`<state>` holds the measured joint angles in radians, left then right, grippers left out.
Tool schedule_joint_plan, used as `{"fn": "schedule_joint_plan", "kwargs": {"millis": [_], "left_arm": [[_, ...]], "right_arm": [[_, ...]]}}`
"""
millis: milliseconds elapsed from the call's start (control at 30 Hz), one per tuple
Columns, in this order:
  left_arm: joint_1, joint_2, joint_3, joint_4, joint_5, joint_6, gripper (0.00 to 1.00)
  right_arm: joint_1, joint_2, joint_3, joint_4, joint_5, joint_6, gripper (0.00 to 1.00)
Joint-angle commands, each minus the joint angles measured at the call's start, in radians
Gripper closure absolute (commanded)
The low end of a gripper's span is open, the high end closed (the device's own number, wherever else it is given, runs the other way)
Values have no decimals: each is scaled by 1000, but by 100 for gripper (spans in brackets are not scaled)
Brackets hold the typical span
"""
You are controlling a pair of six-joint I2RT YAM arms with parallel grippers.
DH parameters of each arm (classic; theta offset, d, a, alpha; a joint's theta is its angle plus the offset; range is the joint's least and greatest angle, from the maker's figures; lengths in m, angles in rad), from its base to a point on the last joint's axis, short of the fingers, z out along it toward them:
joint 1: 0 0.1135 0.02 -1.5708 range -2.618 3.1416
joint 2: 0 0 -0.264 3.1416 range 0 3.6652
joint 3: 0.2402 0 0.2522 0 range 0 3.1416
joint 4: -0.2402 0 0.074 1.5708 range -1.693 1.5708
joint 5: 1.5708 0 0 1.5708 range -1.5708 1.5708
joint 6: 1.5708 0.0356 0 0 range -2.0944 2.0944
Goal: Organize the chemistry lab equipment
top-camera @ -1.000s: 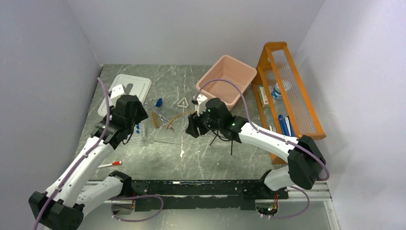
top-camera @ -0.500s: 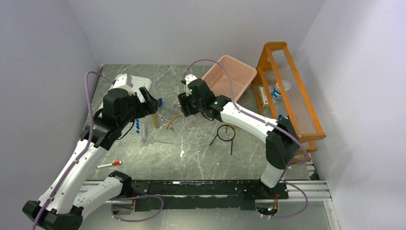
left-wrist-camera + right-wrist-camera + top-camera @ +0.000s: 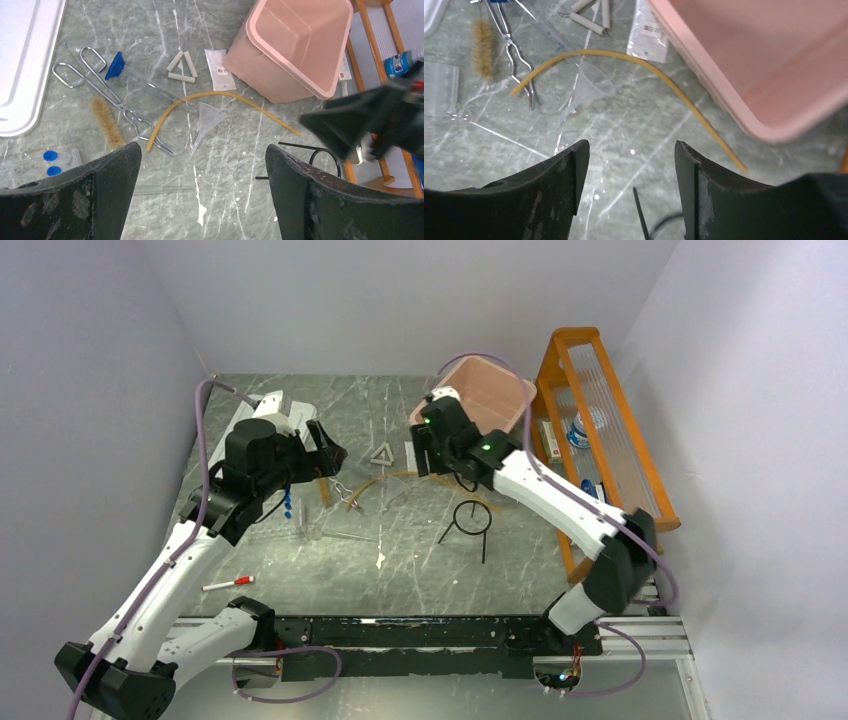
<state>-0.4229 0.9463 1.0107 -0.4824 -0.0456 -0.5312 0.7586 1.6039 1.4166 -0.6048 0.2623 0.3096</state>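
Two sets of jaws are hanging over the grey worktop [image 3: 420, 560], both empty. Left gripper [image 3: 201, 157]: its jaws are standing wide apart and touching nothing, well to the left of the pink tub [image 3: 295, 45]. Right gripper [image 3: 630, 147]: its jaws are standing apart with nothing between them, hovering at the tub's near-left corner.

Amber tubing [image 3: 225, 95] is lying in an arc from the tub's near side out to its left, passing the rim of a clear funnel [image 3: 207, 117]. White triangle [image 3: 181, 67] and a small printed packet [image 3: 218, 70] are lying just left of the tub; the packet's print is too small to read. Metal tongs [image 3: 110, 95], brown brush [image 3: 106, 122] and blue-capped clear tubes [image 3: 52, 162] are lying farther left of the tub. Black wire ring [image 3: 472, 517] is sitting on the tub's near side.

Bare worktop is showing nearer than the tub, between ring and tubes. Orange wooden shelf [image 3: 600, 430] is closing off the tub's right.
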Motion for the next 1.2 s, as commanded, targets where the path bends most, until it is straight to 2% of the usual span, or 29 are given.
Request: {"fn": "schedule_joint_plan", "kwargs": {"millis": [0,133,267,433,567,833,1000,1167], "left_arm": [[-4,-16,-20,82,47,66,3],[-4,-17,-36,92,59,80,3],[-3,-22,-46,96,91,82,6],[-4,-46,-59,92,116,73,8],[-4,-74,-83,96,132,51,10],[-4,-127,-137,107,133,-6,11],[-4,-132,-119,67,111,10,12],[-4,-139,-115,46,102,17,12]], "right_arm": [[-1,-158,-38,-234,168,173,32],[-15,-273,-118,-390,254,333,24],[-27,-348,-206,-491,237,443,23],[-28,-440,-344,-425,135,499,24],[-28,-449,-435,-360,87,553,27],[-31,-413,-478,-314,161,686,41],[-31,-392,-473,-312,165,730,58],[-31,-393,-476,-280,141,703,76]]}}
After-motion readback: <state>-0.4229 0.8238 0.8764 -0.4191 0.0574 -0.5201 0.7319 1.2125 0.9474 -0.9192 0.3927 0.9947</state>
